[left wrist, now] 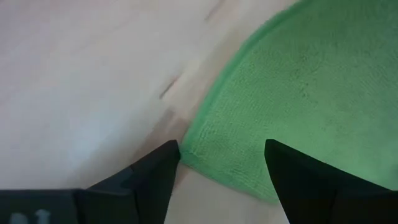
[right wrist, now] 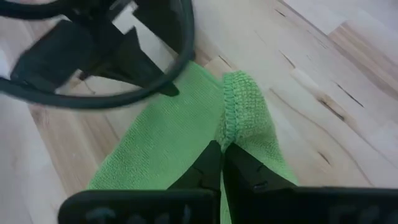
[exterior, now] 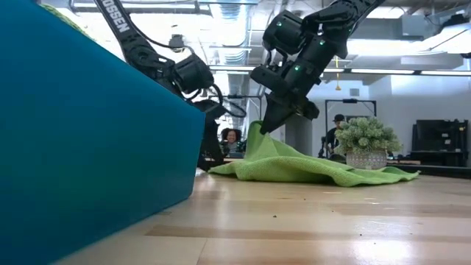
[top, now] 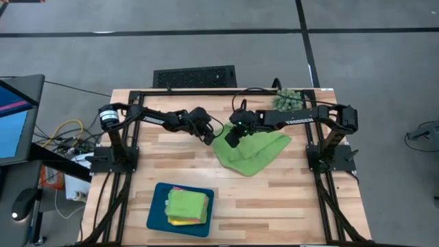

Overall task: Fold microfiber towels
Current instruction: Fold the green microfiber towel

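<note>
One lime towel (top: pixel 250 152) lies loosely spread at the middle of the table (top: pixel 288 206), and both arms meet at its corner region. The right gripper (right wrist: pixel 222 149) is pinched on a raised fold of the cloth, the hem bunched just beyond its fingertips, lifting that edge into a peak so it can likely be carried across for a fold. The left gripper (left wrist: pixel 221 162) hovers low with its fingers spread, a rounded corner of the same towel lying between them; whether the pads touch the fabric is hard to tell. It seems placed to pin or seize that corner while the other arm pulls. Well away from both grippers, folded towels (top: pixel 186 206) sit stacked in the teal tray (top: pixel 156 214), where finished pieces appear to go. Behind the right gripper stands a small plant (top: pixel 287 100).
</note>
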Available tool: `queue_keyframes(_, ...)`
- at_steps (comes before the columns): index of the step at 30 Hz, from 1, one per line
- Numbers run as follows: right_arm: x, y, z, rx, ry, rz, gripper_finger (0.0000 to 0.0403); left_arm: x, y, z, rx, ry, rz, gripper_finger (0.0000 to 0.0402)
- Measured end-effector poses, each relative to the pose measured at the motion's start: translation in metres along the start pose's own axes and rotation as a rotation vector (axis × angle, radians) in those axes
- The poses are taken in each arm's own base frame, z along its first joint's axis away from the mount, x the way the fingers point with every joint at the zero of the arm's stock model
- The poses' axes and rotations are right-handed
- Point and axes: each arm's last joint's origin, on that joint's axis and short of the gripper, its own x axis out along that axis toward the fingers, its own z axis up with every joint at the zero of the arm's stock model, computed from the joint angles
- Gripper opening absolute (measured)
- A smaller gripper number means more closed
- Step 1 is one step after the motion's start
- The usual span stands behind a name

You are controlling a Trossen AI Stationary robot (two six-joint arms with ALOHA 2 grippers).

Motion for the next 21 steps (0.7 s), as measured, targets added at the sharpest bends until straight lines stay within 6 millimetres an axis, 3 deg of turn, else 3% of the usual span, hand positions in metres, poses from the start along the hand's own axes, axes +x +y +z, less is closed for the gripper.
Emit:
queue_keyframes(7,0.0,0.0,0.0,0.001,0.0,-0.002,0.0033,0.014,0.0,-0.005,0.048,0.05,0.016,0.0223)
queue_keyframes(10,0.0,0.0,0.0,0.001,0.0,-0.002,0.0032,0.014,-0.001,-0.004,0.072,0.063,0.019,0.0174)
queue_keyframes(16,0.0,-0.004,0.001,0.019,0.001,-0.006,0.0034,0.014,-0.006,-0.007,0.124,0.105,-0.011,0.0023)
queue_keyframes(21,0.001,-0.008,0.003,0.04,0.012,0.008,0.0038,0.014,-0.007,-0.008,0.097,0.122,-0.052,0.0011)
